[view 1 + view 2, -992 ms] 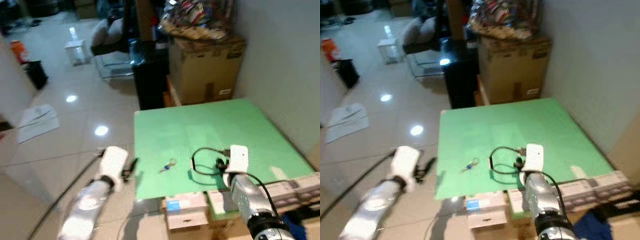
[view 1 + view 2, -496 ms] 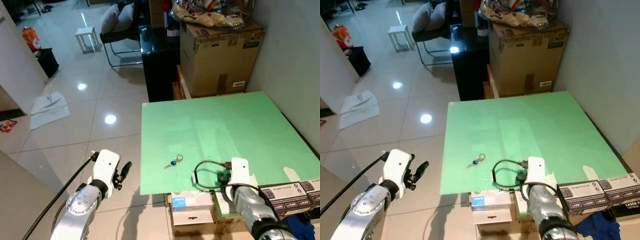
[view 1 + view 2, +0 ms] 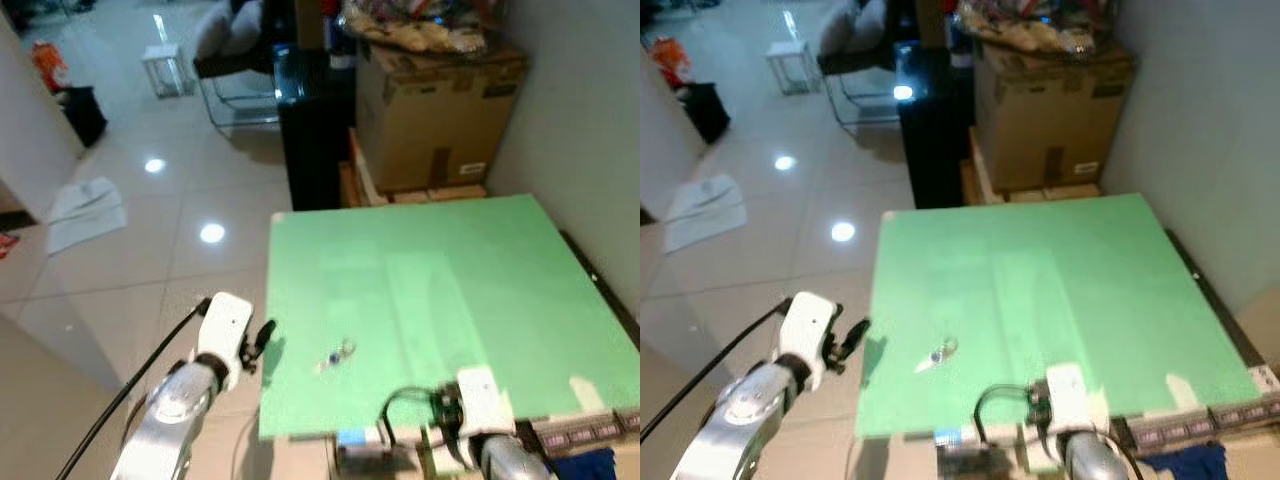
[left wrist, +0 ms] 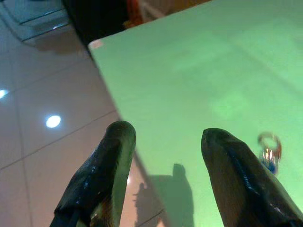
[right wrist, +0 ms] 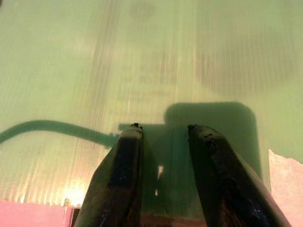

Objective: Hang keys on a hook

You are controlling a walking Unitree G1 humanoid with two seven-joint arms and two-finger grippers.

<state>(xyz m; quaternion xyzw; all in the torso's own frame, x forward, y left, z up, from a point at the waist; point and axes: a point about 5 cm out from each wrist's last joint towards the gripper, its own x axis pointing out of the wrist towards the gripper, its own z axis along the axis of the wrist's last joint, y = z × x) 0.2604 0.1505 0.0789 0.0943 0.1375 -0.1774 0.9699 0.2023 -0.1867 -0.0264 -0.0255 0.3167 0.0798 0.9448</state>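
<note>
approach step, nothing picked up yet: the small silver key ring with its blue tag (image 3: 339, 354) lies on the flat green board (image 3: 440, 270), just ahead and right of my left claw (image 4: 163, 142), fingers apart; my right claw (image 5: 163, 142), slightly parted and empty, rests over the board's near edge; next i reach in and pinch the ring

Keys (image 3: 942, 352) on green table (image 3: 1040, 290), left tool (image 3: 852, 335) just off its edge.
</note>
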